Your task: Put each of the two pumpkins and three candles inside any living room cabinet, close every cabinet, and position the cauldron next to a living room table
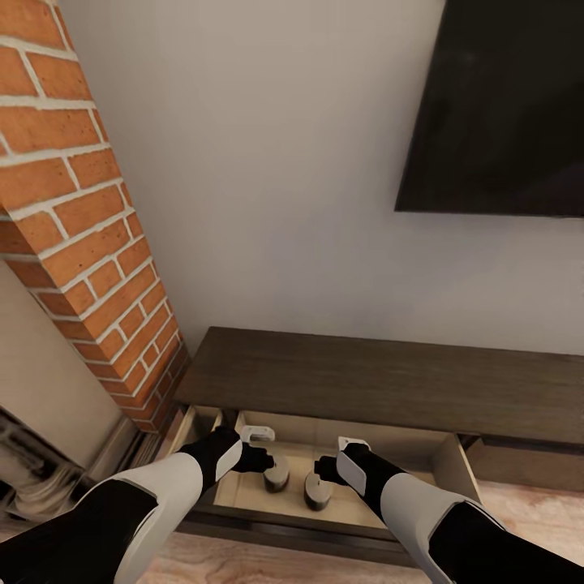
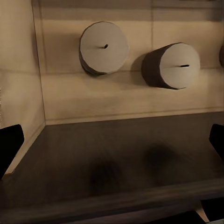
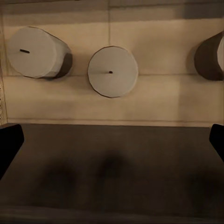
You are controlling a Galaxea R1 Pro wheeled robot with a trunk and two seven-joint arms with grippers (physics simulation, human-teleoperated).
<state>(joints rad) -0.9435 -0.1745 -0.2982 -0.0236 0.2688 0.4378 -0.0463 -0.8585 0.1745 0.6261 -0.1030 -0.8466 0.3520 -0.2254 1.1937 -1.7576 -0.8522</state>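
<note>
Candles (image 1: 276, 474) upright in open drawer (image 1: 454, 462), under both empty pincers.

A living room in a home is indicated: a dark TV (image 1: 495, 105) is mounted on a plain wall above a low wood cabinet (image 1: 365, 381) (drawer open), beside a brick column (image 1: 81, 211).

A third candle (image 3: 212, 56) is cut off at the frame edge beside the two whole candles; both arms partly cover the drawer (image 1: 454, 462).
</note>
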